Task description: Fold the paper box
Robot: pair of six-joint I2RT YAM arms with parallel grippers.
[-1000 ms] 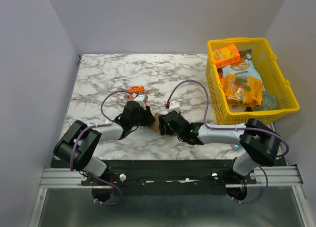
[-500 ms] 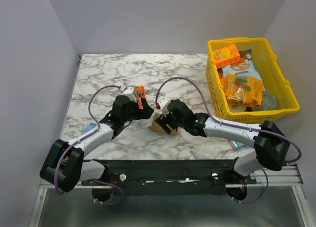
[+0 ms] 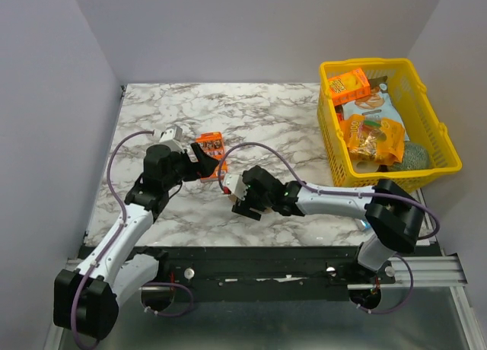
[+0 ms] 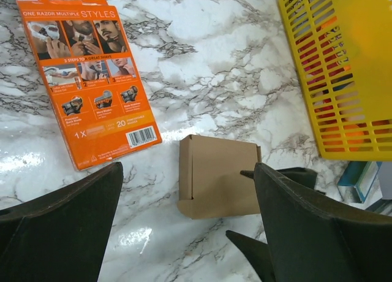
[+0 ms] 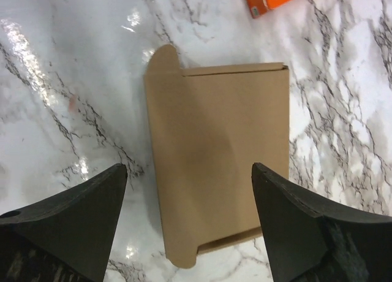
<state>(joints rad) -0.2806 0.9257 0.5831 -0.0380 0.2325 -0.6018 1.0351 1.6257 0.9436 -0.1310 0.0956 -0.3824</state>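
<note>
The paper box [image 5: 217, 153] is plain brown cardboard and lies flat on the marble table with its end tabs sticking out. My right gripper [image 5: 188, 168] hovers straight above it, open, with a finger on either side and nothing held. In the top view this gripper [image 3: 239, 198] covers most of the box. My left gripper [image 4: 188, 167] is open too and stands back to the left. It looks towards the box [image 4: 217, 184] without touching it. Seen from above, the left gripper [image 3: 202, 166] sits beside the orange razor pack [image 3: 211, 147].
The orange razor pack [image 4: 86, 67] lies flat just left of the box. A yellow basket [image 3: 441, 163] full of snacks stands at the right. A small blue item [image 4: 361, 181] lies near the basket's front corner.
Both grippers have opened and let go of the box, which now lies flat on the table. The left arm has drawn back to the left; the right gripper stays over the box.
</note>
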